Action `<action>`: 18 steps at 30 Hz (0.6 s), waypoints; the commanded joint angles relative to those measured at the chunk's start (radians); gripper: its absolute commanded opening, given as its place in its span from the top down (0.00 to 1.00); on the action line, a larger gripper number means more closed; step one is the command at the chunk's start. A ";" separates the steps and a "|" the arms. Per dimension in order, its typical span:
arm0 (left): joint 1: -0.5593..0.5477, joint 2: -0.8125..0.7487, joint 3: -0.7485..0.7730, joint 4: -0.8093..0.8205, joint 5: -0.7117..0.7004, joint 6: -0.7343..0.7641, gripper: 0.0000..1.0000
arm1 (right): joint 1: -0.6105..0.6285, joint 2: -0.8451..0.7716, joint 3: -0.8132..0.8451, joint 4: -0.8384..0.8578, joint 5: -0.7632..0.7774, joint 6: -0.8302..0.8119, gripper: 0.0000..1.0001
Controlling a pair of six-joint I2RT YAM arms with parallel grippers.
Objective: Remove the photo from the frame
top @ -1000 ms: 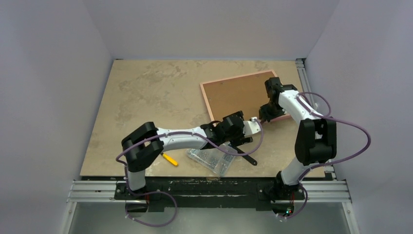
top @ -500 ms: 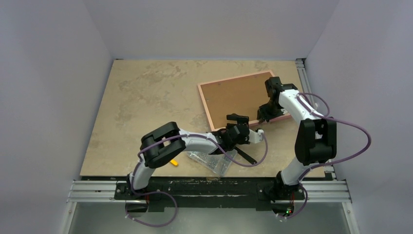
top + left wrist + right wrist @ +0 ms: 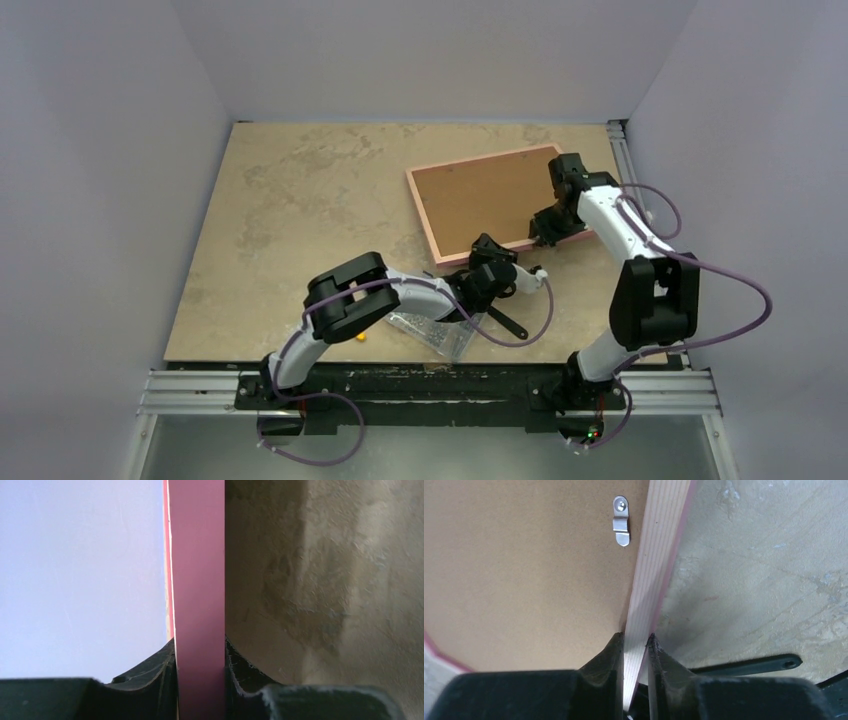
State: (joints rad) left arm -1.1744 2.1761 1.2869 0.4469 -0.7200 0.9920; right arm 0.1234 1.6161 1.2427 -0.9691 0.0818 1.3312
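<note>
Left claw [image 3: 200, 652] clamps the frame [image 3: 480, 195] by its rim, right claw is opening just above it; likely stiff, light, slippery.

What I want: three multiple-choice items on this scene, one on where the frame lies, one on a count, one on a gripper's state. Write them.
1. The frame lies on the table at:
A) its far right part
B) its near left corner
C) the middle of its near edge

2. Metal clips on the brown back, right wrist view:
A) none
B) one
C) three

3. The left gripper is:
A) open over bare table
B) shut on nothing
C) shut on the frame

Answers:
1 A, the top view shows it far and to the right.
2 B, a single clip sits beside the rail.
3 C, its fingers press the pink edge from both sides.
</note>
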 commanded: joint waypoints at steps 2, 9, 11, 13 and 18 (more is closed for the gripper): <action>0.004 -0.079 0.036 0.029 0.000 0.007 1.00 | 0.005 -0.141 0.012 0.141 0.014 -0.229 0.47; -0.006 -0.168 0.085 -0.271 0.014 -0.188 1.00 | 0.023 -0.305 0.120 0.066 0.154 -0.592 0.01; -0.011 -0.201 0.165 -0.486 0.050 -0.284 1.00 | 0.031 -0.382 0.162 0.009 0.223 -0.648 0.01; -0.013 -0.238 0.260 -0.725 0.099 -0.381 1.00 | 0.031 -0.461 0.174 -0.014 0.276 -0.687 0.01; -0.008 -0.290 0.481 -1.060 0.252 -0.536 1.00 | 0.032 -0.613 0.226 -0.098 0.325 -0.725 0.02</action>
State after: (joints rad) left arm -1.1728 2.0010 1.5955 -0.2619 -0.5995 0.6319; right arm 0.1520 1.0969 1.4036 -0.9684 0.3019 0.6998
